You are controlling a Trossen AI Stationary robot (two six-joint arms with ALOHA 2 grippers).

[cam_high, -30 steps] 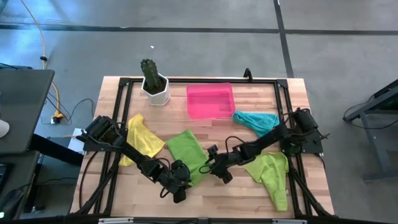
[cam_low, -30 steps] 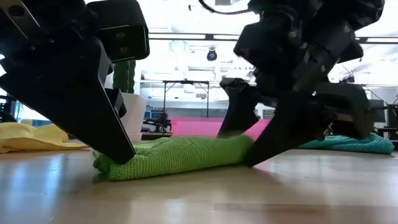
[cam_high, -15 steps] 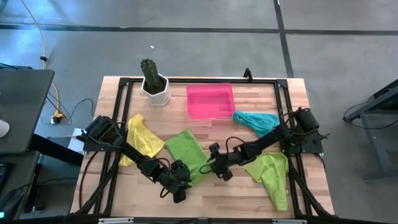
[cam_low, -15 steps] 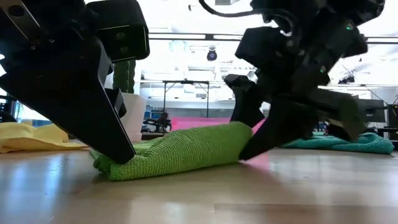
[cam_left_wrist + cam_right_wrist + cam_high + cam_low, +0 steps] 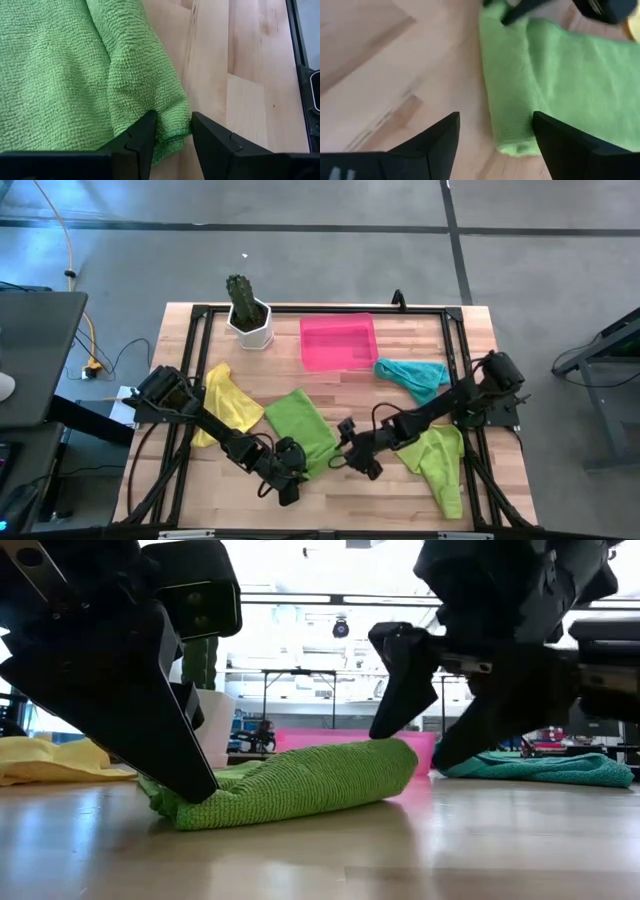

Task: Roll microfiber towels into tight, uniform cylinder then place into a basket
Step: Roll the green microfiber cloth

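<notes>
A lime green towel lies on the table's near middle, with its near edge rolled into a thick fold. My left gripper is shut on the left end of that roll. My right gripper hangs open just above the roll's right end, with a finger on either side and nothing between them. The pink basket sits at the far middle. Lying loose are a yellow towel, a teal towel and a second lime green towel. My left gripper pinches the left end of the rolled edge between its two fingers. The bunched fold holds several layers. The fingers slant down from the table's left and near side. The towel rests on the table, with its flat part spread out beyond the fingers.
A white pot with a cactus stands at the far left beside the basket. A black frame runs around the tabletop. Bare wood lies along the near edge in front of the roll.
My right gripper has come off the roll's right end. It has risen and drawn a little toward the table's near right. That end of the roll now sits thicker and higher than a second ago. The left end has stayed in my left gripper's hold.
</notes>
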